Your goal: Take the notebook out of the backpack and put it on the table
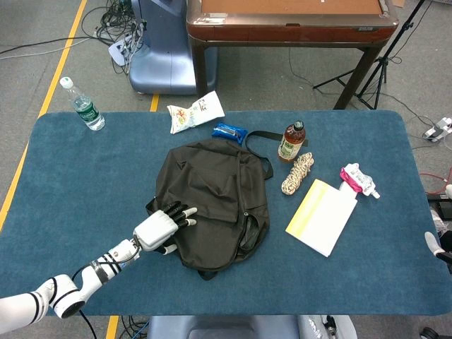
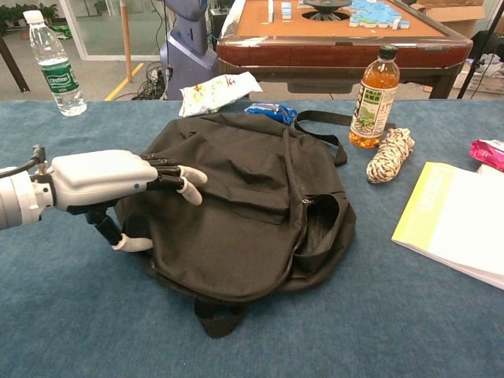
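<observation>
The black backpack lies flat mid-table, its side zipper gaping at the lower right. A white notebook with a yellow edge lies on the table to its right, clear of the bag. My left hand reaches in from the left; its fingers lie spread over the bag's left part and the thumb sits against the bag's left edge. It holds nothing that I can make out. Of my right hand only white fingertips and black finger parts show at the right edge of the head view.
Behind the bag lie a snack bag and a blue packet, to its right an orange drink bottle and a rope coil. A pink pouch lies past the notebook. A water bottle stands far left.
</observation>
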{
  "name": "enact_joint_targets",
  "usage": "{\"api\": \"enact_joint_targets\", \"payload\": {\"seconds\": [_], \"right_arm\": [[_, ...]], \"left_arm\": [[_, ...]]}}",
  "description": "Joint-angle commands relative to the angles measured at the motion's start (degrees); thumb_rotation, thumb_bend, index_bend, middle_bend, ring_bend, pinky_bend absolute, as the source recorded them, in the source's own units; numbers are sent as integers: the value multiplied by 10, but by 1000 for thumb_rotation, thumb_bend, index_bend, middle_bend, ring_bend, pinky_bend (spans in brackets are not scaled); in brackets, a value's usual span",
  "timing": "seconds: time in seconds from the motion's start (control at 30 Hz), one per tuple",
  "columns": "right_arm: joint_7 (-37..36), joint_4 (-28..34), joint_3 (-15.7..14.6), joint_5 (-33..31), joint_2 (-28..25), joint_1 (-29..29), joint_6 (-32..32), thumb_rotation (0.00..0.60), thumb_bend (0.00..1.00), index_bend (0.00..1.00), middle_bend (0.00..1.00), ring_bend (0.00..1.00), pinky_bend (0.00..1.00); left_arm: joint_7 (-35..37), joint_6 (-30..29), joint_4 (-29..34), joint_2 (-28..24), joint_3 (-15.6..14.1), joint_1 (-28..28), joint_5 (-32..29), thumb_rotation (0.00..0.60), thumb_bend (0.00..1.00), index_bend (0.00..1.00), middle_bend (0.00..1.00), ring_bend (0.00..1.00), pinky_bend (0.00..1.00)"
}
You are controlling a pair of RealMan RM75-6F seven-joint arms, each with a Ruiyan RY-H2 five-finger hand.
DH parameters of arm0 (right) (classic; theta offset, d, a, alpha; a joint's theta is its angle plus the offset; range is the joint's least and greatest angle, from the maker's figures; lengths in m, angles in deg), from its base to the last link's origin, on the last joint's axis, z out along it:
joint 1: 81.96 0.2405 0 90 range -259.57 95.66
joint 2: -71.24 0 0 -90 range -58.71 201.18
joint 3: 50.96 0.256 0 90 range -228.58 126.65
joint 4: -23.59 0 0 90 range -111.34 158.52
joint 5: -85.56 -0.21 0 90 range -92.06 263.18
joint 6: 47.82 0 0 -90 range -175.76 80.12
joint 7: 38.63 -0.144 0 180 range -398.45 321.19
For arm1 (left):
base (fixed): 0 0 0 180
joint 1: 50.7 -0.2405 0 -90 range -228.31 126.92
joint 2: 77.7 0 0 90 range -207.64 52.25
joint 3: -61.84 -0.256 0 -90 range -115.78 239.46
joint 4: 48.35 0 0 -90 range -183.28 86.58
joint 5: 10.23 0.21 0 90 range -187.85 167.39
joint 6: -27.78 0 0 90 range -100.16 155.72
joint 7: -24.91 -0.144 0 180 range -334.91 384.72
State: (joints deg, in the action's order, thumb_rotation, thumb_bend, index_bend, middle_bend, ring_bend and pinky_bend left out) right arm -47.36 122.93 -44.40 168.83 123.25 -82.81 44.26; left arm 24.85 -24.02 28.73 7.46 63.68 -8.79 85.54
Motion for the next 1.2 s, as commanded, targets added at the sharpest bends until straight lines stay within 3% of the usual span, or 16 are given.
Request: {"api": "enact_joint_targets", "payload": {"seconds": [0.03,0.13,0.27,0.4,0.77,1.2], "right_arm": [[0,-1,0,2,0,-1,2,600,304,47,177,83,136],[-1,-1,0,4,-1,-4,6,600,304,47,177,82,136],[-5,-1,-1,6,-3,-8,11,600,305,47,177,82,136],[-8,-2,-2,14,-4,-9,14,600,304,47,177,82,136],[6,13,-31,109,-2,25,-27,600,304,63,178,87,178],[16,70,-65,234,30,161,-211,600,309,142,245,139,238]], "left_arm": [[27,-6,-19,19,2,11,-2,600,278,470,0,0,5],[41,0,-25,28,4,18,-11,600,394,565,0,0,0],[51,0,-23,39,16,21,-37,600,665,664,0,0,0],[59,-8,-15,47,38,15,-77,600,770,737,37,0,0],[47,-12,46,32,115,10,-212,600,838,769,131,3,0],[6,-34,116,11,182,10,-358,600,870,774,156,15,0]]}}
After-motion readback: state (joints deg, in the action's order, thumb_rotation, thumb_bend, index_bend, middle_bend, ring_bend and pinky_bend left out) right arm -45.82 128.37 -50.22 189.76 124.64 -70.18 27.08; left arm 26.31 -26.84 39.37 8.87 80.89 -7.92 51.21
